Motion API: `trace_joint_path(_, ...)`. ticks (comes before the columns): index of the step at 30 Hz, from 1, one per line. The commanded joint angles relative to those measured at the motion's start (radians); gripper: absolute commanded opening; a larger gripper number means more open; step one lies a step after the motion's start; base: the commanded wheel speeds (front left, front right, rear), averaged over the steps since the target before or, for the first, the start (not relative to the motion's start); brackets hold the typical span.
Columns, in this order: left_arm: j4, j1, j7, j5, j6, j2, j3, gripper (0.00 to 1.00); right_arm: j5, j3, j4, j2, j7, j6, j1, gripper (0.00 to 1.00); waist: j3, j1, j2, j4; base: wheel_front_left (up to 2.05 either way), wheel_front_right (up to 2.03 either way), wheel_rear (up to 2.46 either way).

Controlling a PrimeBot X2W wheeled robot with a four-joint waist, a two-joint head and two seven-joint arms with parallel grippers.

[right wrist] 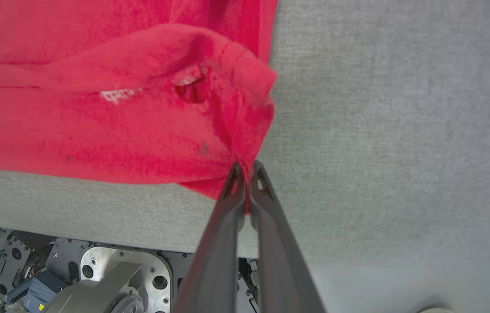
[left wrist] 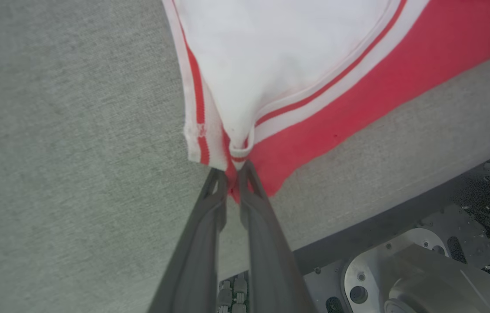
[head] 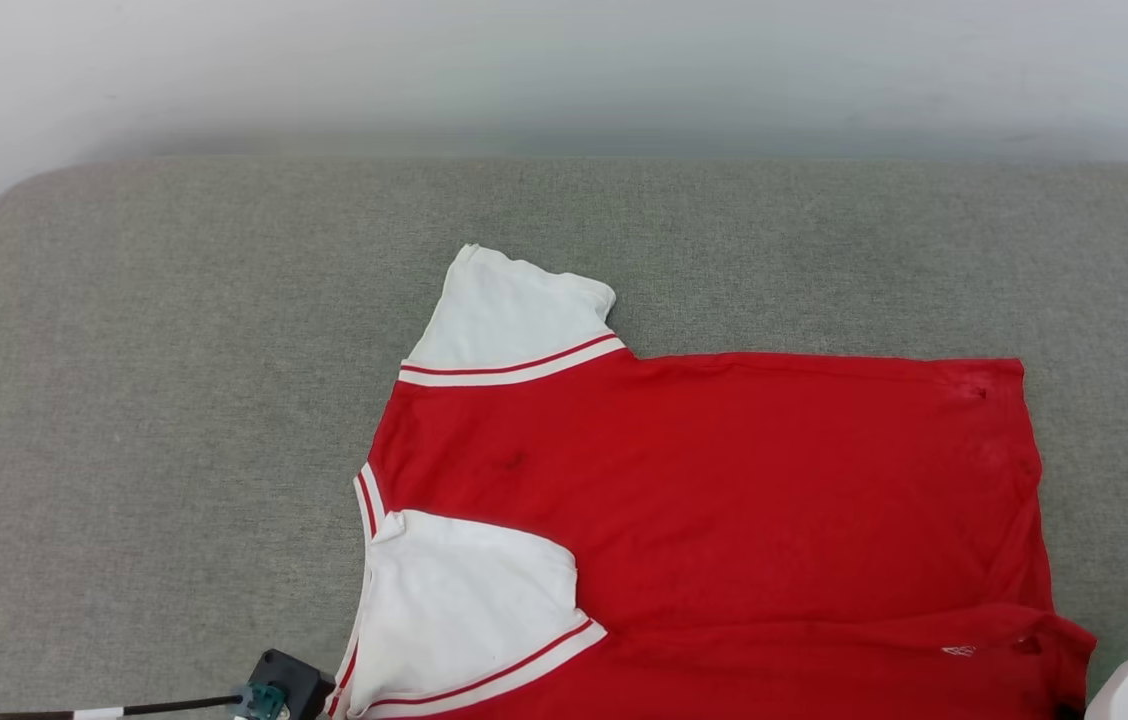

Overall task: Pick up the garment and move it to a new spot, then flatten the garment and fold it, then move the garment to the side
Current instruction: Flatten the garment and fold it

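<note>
The garment (head: 704, 500), a red T-shirt with white sleeves and red-white stripe trim, lies back-up across the grey cushioned surface (head: 174, 400), collar to the left and hem to the right. In the left wrist view my left gripper (left wrist: 233, 174) is shut on the garment (left wrist: 297, 65) at the near shoulder, where white sleeve trim meets red cloth. In the right wrist view my right gripper (right wrist: 247, 169) is shut on the near hem corner of the garment (right wrist: 97, 108), the red cloth bunched just above the fingertips. The chest lettering is hidden underneath.
The cushioned surface's near edge (right wrist: 97, 221) runs just below both grips, with the robot's metal base (left wrist: 423, 278) beneath it. A pale wall (head: 564, 70) rises behind the surface. Bare grey fabric lies to the left and behind the shirt.
</note>
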State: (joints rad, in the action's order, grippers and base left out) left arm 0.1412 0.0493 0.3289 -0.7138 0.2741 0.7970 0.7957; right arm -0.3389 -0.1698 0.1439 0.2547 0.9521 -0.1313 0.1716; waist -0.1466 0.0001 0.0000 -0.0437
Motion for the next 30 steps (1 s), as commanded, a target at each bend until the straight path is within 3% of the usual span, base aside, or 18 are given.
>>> trace_joint_path(1,-0.02,-0.006,-0.005,0.001,-0.012,-0.007,0.009,0.0,-0.001,0.001,-0.003,-0.006,-0.005,0.001,0.008,0.0,-0.002,-0.0001,0.0,0.003,0.0,0.0,0.0)
trace_joint_path(4,-0.057,0.009,-0.021,-0.003,-0.034,-0.029,0.017,0.0,0.004,0.008,-0.023,-0.014,-0.015,0.001,0.0,0.0,-0.006,-0.0001,0.0,0.002,0.0,0.0,0.0)
trace_joint_path(5,-0.071,0.016,-0.026,0.0,-0.04,-0.033,0.019,0.0,0.01,0.006,-0.034,-0.014,-0.021,0.001,-0.007,0.31,-0.007,-0.0001,0.0,0.002,0.0,0.0,0.0)
trace_joint_path(6,-0.083,0.022,-0.033,0.004,-0.043,-0.037,0.019,0.53,0.019,0.008,-0.045,-0.009,-0.027,0.001,-0.015,0.77,-0.008,-0.0001,0.0,0.002,0.0,0.0,0.0)
trace_joint_path(7,-0.094,0.026,-0.037,0.005,-0.046,-0.041,0.018,1.0,0.024,0.011,-0.053,-0.005,-0.033,0.001,-0.023,1.0,-0.008,-0.0001,0.0,0.001,0.0,0.0,0.0)
trace_joint_path(13,-0.11,0.063,-0.121,0.024,-0.06,-0.062,-0.01,1.0,-0.006,0.001,-0.049,0.008,-0.082,0.001,-0.064,1.0,0.004,-0.0001,0.0,-0.002,0.0,0.0,0.0)
trace_joint_path(18,-0.112,0.091,-0.276,0.051,-0.04,-0.088,-0.069,1.0,-0.03,-0.022,0.002,0.027,-0.175,0.001,-0.096,1.0,0.029,-0.0001,0.0,-0.001,0.0,0.0,0.0)
trace_joint_path(24,-0.12,0.114,-0.525,0.095,-0.009,-0.156,-0.137,1.0,-0.019,-0.025,0.056,0.038,-0.377,0.001,-0.142,1.0,0.051,-0.0001,0.0,-0.001,0.0,0.0,0.0)
trace_joint_path(30,-0.116,0.103,-0.591,0.125,-0.022,-0.237,-0.193,1.0,-0.002,0.005,0.071,0.016,-0.614,0.001,-0.162,1.0,0.056,-0.0001,0.0,0.009,0.0,0.0,0.0)
